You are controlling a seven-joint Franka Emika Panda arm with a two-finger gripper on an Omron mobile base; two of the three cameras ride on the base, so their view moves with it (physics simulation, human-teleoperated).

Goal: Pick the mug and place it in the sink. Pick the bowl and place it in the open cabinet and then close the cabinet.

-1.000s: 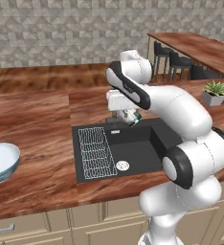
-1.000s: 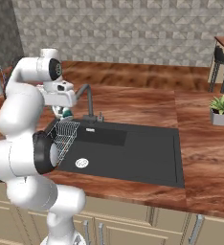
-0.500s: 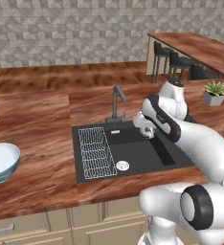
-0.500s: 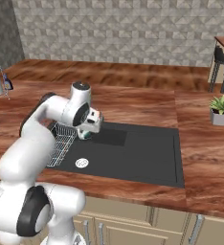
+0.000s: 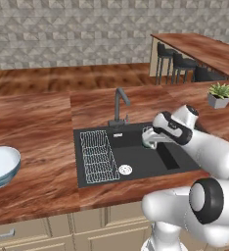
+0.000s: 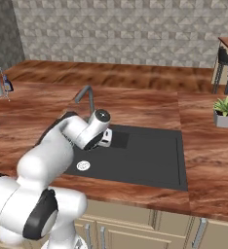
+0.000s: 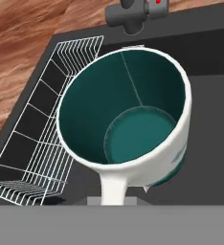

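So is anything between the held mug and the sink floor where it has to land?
Nothing visible. The hand holds the mug by its handle over the sink, above bare black floor right of the wire rack; the faucet stands behind.

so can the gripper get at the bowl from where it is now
Probably not yet: the gripper is shut on the mug over the sink, and the bowl sits well off along the counter.
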